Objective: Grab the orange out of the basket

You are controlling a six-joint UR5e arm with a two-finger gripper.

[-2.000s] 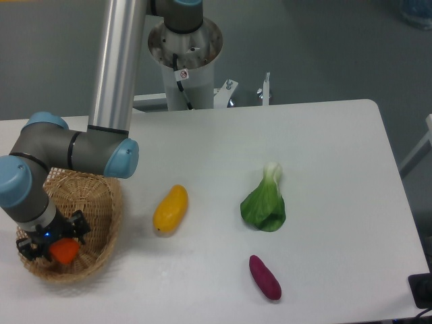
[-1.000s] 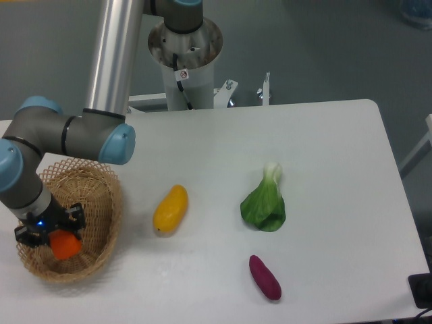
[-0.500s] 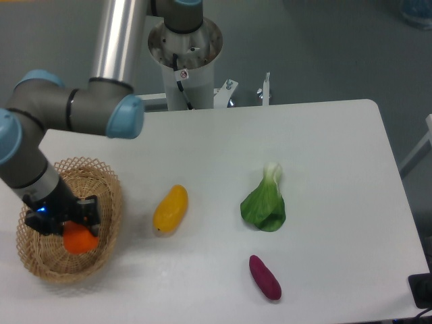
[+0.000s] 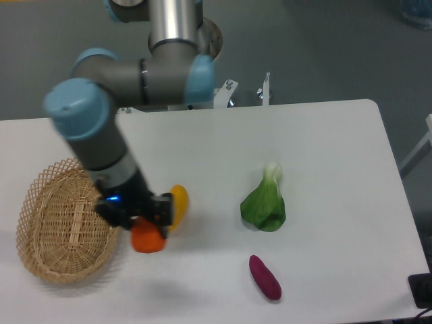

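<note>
My gripper [image 4: 143, 226] is shut on the orange [image 4: 148, 238], a small round red-orange fruit, and holds it in the air to the right of the basket [image 4: 62, 229]. The oval tan wicker basket stands at the table's left front with nothing in it. The orange hangs just in front of the yellow mango-like fruit [image 4: 178, 200], which my gripper partly hides.
A green leafy vegetable [image 4: 264, 202] lies right of centre. A purple sweet potato [image 4: 264, 277] lies near the front edge. The robot's base column [image 4: 185, 47] stands behind the table's far edge.
My gripper has lifted the orange out of the basket and carried it to the right, over the table beside the yellow fruit. The basket now holds nothing.
</note>
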